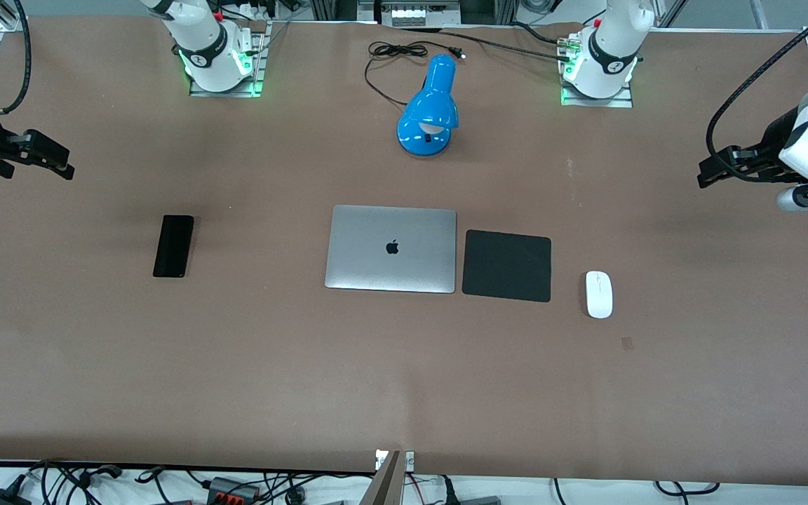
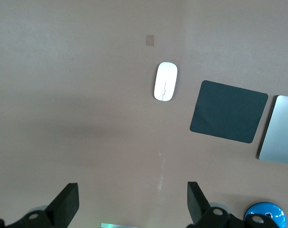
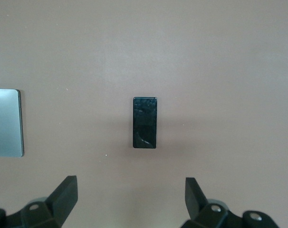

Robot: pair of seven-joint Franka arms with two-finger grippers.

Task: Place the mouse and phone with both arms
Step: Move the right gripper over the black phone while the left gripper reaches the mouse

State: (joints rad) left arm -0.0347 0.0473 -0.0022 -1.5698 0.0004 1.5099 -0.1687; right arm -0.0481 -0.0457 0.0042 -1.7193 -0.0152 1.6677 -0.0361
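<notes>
The white mouse (image 1: pixel 598 294) lies on the table beside the black pad (image 1: pixel 507 266), toward the left arm's end; it also shows in the left wrist view (image 2: pixel 165 81). The black phone (image 1: pixel 173 246) lies flat toward the right arm's end, and shows in the right wrist view (image 3: pixel 144 122). My left gripper (image 1: pixel 709 172) hangs open and empty, high over the table's left-arm end (image 2: pixel 133 199). My right gripper (image 1: pixel 60 163) hangs open and empty, high over the right-arm end (image 3: pixel 131 197).
A closed silver laptop (image 1: pixel 391 248) lies mid-table, between the phone and the pad. A blue desk lamp (image 1: pixel 430 109) with a black cord stands farther from the front camera than the laptop. The arm bases (image 1: pixel 216 56) (image 1: pixel 602 59) stand along the table's back edge.
</notes>
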